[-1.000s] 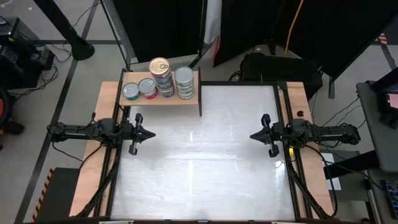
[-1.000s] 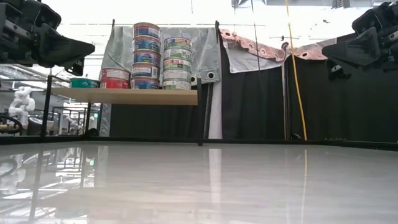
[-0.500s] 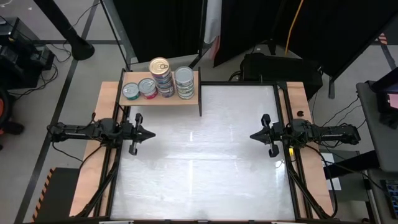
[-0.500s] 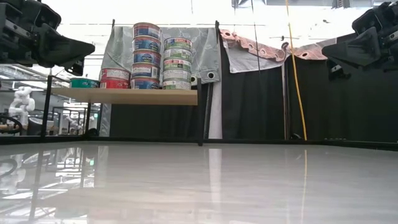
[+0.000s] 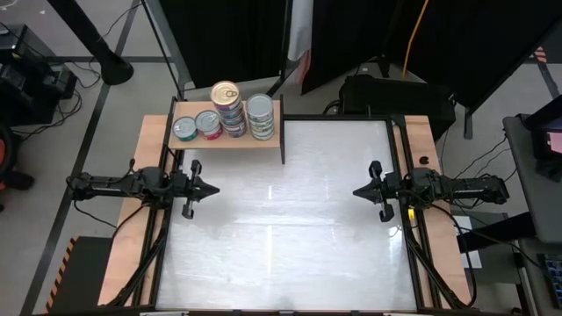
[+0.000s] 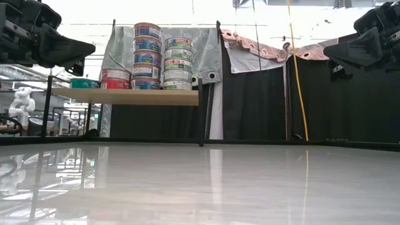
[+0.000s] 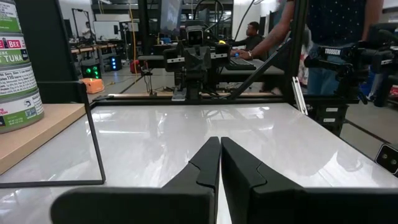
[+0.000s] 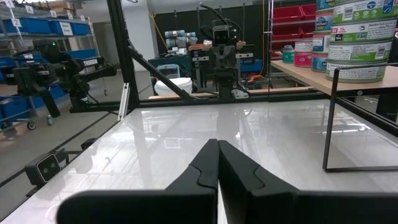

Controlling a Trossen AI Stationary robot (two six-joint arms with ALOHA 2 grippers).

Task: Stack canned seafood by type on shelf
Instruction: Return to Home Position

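Note:
The light-wood shelf (image 5: pixel 198 140) stands on thin dark legs at the table's far left corner. The canned seafood stands on its top: a teal tin (image 5: pixel 184 129), a red-labelled pile (image 5: pixel 208 124), a tall blue-and-red stack with a gold lid (image 5: pixel 226 95) and a green-and-white stack with a silver lid (image 5: pixel 260 112). The low view shows the two tall stacks (image 6: pixel 147 56) (image 6: pixel 178 62) rising several tins high. My left gripper (image 5: pixel 215 188) is shut at the table's left edge, pointing level toward the right. My right gripper (image 5: pixel 356 191) is shut at the right edge, facing it. Neither holds anything.
The glossy white tabletop (image 5: pixel 281 237) stretches between the two arms. Long wooden strips (image 5: pixel 123 254) (image 5: pixel 439 254) run along both sides. Black curtains (image 6: pixel 262 94) hang behind the far edge. A person (image 7: pixel 323 43) stands beyond the table's right side.

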